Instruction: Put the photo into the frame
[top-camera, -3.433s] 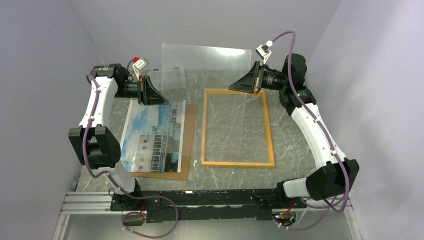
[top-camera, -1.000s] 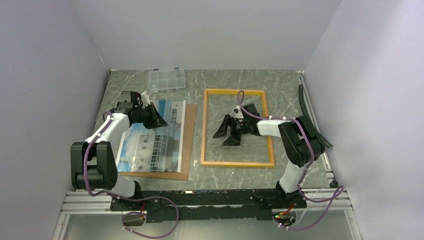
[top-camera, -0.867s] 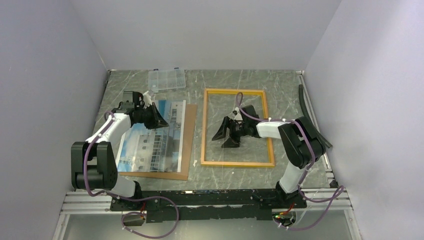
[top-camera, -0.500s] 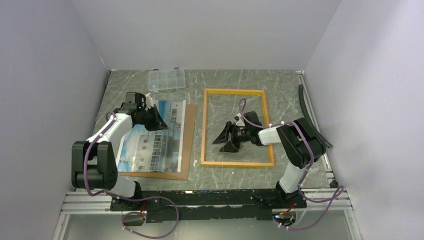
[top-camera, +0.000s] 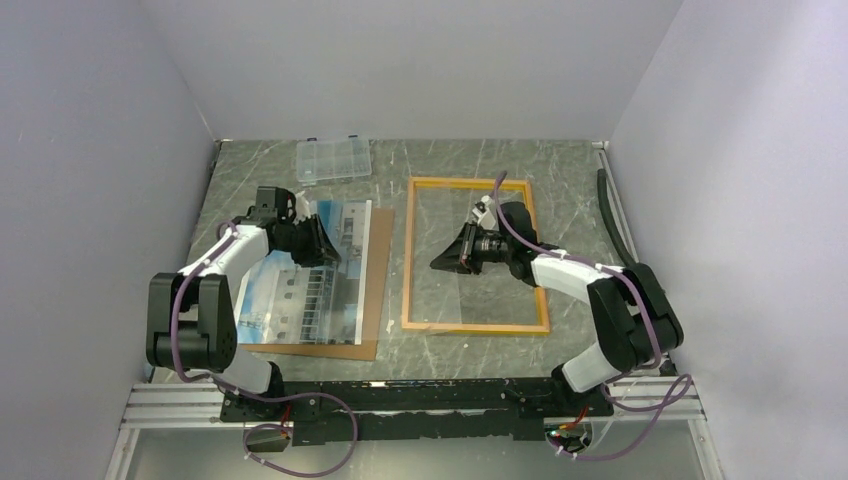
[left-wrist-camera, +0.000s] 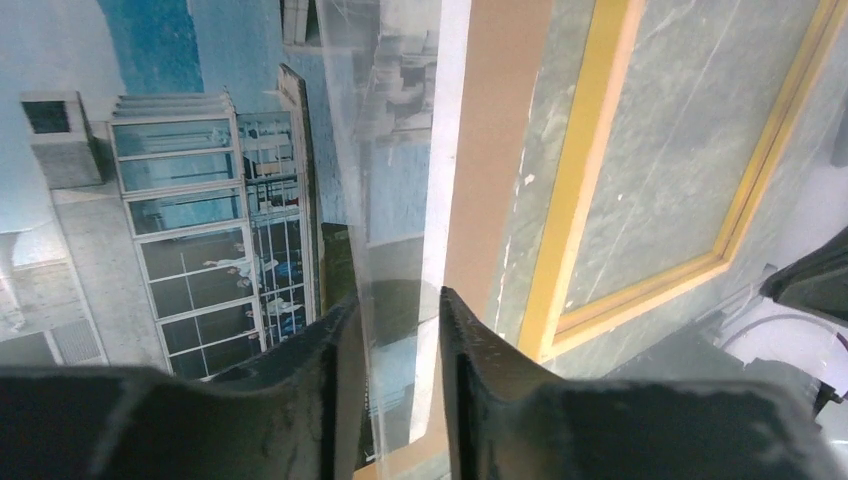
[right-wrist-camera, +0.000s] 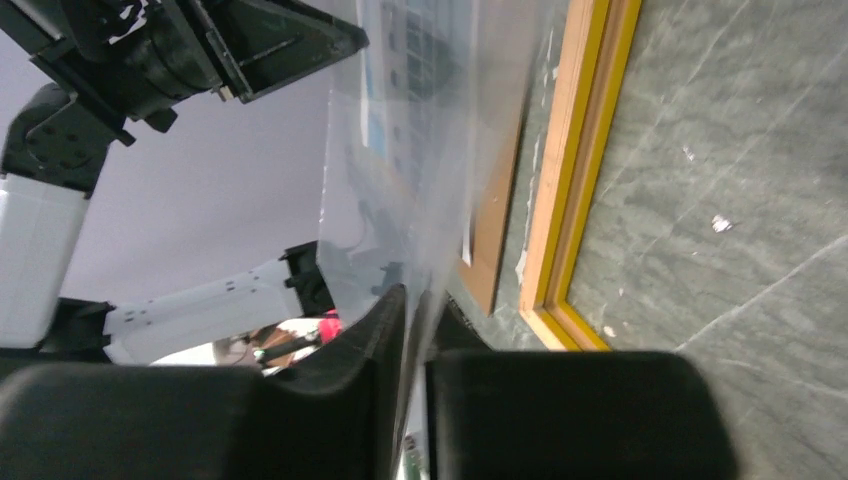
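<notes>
The photo (top-camera: 300, 285) of a white-grey building lies on a brown backing board (top-camera: 376, 290) at the left. The yellow-orange frame (top-camera: 475, 326) lies flat to its right with bare table inside. A clear sheet (right-wrist-camera: 430, 130) is held nearly flat, spanning from photo to frame. My left gripper (top-camera: 325, 245) hovers over the photo's far right part. Its jaws stand apart in the left wrist view (left-wrist-camera: 400, 300), with the sheet's (left-wrist-camera: 385, 150) edge between them, near the left finger. My right gripper (top-camera: 442, 262), inside the frame's left half, is shut on the sheet (right-wrist-camera: 418, 295).
A small clear plastic compartment box (top-camera: 333, 158) sits at the back of the table, beyond the photo. The backing board (left-wrist-camera: 500, 150) shows as a brown strip between photo (left-wrist-camera: 200, 200) and frame (left-wrist-camera: 560, 230). Grey walls close in both sides and the back.
My right gripper has closed on the clear sheet and its arm has come down toward the table. My left gripper has opened and come down over the photo.
</notes>
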